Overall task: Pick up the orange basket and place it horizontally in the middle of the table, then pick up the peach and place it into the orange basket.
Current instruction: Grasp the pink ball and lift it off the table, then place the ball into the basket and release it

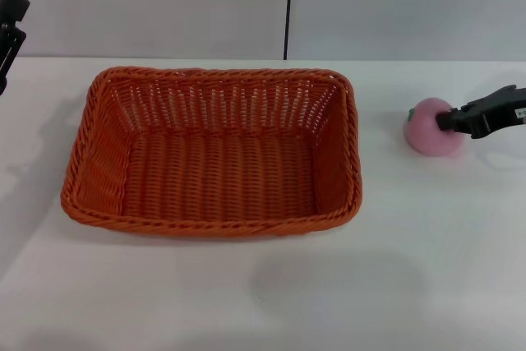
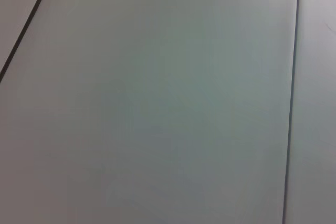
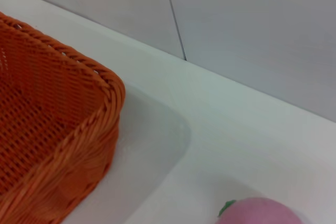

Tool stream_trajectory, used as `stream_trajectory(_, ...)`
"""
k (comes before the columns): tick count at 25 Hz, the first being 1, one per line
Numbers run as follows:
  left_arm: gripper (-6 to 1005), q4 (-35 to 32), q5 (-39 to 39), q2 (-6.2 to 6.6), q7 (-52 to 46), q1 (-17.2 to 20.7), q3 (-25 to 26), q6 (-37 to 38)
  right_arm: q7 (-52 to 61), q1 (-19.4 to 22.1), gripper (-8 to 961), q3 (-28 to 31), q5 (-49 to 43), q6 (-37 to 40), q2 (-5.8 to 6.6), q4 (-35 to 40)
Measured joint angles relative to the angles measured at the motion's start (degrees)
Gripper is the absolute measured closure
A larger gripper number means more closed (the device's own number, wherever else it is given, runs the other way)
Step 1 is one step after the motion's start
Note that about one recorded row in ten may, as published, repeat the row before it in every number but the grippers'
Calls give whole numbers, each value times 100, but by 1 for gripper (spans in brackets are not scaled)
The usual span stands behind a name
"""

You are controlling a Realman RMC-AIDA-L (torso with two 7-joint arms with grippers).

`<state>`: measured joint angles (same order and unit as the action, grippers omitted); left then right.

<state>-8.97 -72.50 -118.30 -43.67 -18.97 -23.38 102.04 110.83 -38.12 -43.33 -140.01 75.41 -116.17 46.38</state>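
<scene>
The orange basket (image 1: 214, 223) lies lengthwise across the middle of the white table (image 1: 370, 285), open side up and with nothing in it. To its right, the pink peach (image 1: 426, 139) rests on the tabletop, a hand's width from the basket's right rim. My right gripper (image 1: 450, 121) reaches in from the right edge and sits against the peach's upper right side. The right wrist view shows the basket's corner (image 3: 107, 85) and the top of the peach (image 3: 260, 212) with its green stem. High at the far left edge hangs my left gripper (image 1: 10, 26), away from both objects.
A grey wall with a dark vertical seam (image 1: 288, 6) stands behind the table. The left wrist view shows only wall panels (image 2: 168, 98). Bare tabletop (image 3: 236, 129) lies between basket and peach.
</scene>
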Motion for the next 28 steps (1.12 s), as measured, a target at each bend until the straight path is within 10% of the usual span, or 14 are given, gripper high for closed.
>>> stream_trajectory(18,347,0,26,0,-10,109,0,52,-684,1101,928,8,3744,544,50,688)
stream_trajectory(28,347,70,26,0,-5,113,0,52,-1701,588,926,-406,4469,1868,-38,-81)
